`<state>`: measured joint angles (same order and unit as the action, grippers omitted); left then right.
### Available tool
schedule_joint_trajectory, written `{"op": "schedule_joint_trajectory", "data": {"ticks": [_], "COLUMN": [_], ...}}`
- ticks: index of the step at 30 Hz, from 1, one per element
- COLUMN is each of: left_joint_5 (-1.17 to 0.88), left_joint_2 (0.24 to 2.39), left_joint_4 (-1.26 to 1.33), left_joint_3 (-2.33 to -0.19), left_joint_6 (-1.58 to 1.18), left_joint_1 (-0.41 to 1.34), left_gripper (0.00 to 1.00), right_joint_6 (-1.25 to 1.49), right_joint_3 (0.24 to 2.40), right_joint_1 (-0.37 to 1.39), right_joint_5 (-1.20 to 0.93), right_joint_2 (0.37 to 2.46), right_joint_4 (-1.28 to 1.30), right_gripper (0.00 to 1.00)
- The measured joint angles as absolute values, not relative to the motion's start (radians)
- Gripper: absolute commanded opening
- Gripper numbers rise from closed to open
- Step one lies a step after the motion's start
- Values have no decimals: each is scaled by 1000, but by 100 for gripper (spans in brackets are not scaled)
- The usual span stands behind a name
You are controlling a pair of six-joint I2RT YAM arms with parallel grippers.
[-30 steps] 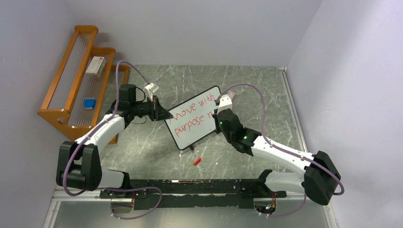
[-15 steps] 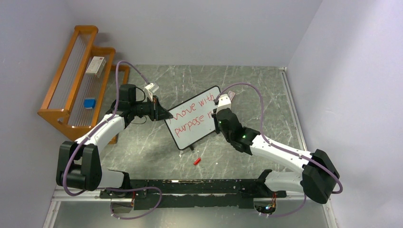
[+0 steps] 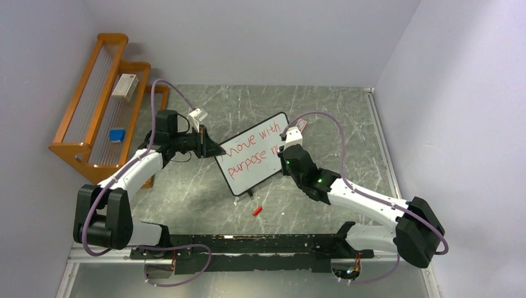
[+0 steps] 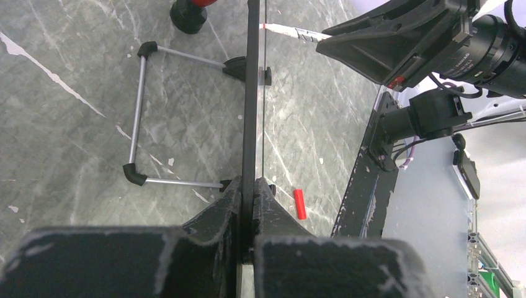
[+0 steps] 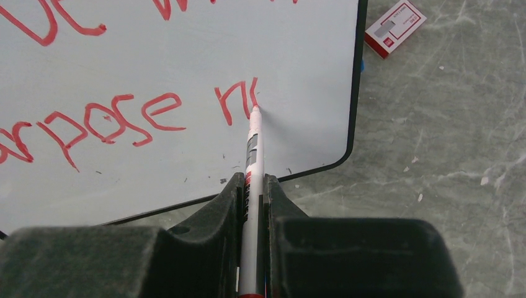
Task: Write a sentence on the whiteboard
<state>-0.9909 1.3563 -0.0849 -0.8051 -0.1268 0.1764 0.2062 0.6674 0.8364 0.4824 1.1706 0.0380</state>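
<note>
The whiteboard (image 3: 254,162) stands tilted mid-table on its wire stand (image 4: 141,118), with "move with purpose" and the start of another word in red. My left gripper (image 3: 214,151) is shut on the board's left edge. In the left wrist view the black frame (image 4: 250,93) runs edge-on between the fingers (image 4: 271,202). My right gripper (image 5: 253,183) is shut on a white marker (image 5: 253,149). The marker's red tip touches the whiteboard (image 5: 186,62) beside the last red stroke, near the board's right end.
A red marker cap (image 3: 257,210) lies on the table in front of the board. A small red-and-white box (image 5: 395,28) lies behind the board's right edge. A wooden rack (image 3: 93,105) at the far left holds a white box (image 3: 125,87) and a blue item (image 3: 116,135).
My right gripper has shifted slightly with the marker at the board's right end. The left gripper and the board have not moved.
</note>
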Motion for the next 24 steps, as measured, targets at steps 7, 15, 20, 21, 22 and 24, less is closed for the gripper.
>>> {"op": "schedule_joint_trajectory", "data": {"ticks": [7,15,20,21,22,24], "left_joint_5": [-991,-991,-991,-991,-991,-991], "left_joint_2": [1356,1356,1356,1356,1356,1356], "left_joint_4": [-85,-86,-87,-87,-88,-88], "left_joint_3": [-805,-805,-805,-805,-805,-805], "left_joint_6": [-126,-125,-123,-123,-123,-123], "left_joint_1": [176,177,177,177,177,177], "left_gripper": [5,5,5,5,5,5], "right_joint_6": [206,202,194,192,191,184], "right_joint_3": [660,660,660,660,660,661], "right_joint_1": [836,826,820,819,818,817], "right_joint_5": [492,515,524,524,524,524], "right_joint_2": [1168,1169,1174,1176,1177,1180], "right_joint_4": [54,52,41,40,39,37], "right_gripper": [0,0,0,0,0,0]}}
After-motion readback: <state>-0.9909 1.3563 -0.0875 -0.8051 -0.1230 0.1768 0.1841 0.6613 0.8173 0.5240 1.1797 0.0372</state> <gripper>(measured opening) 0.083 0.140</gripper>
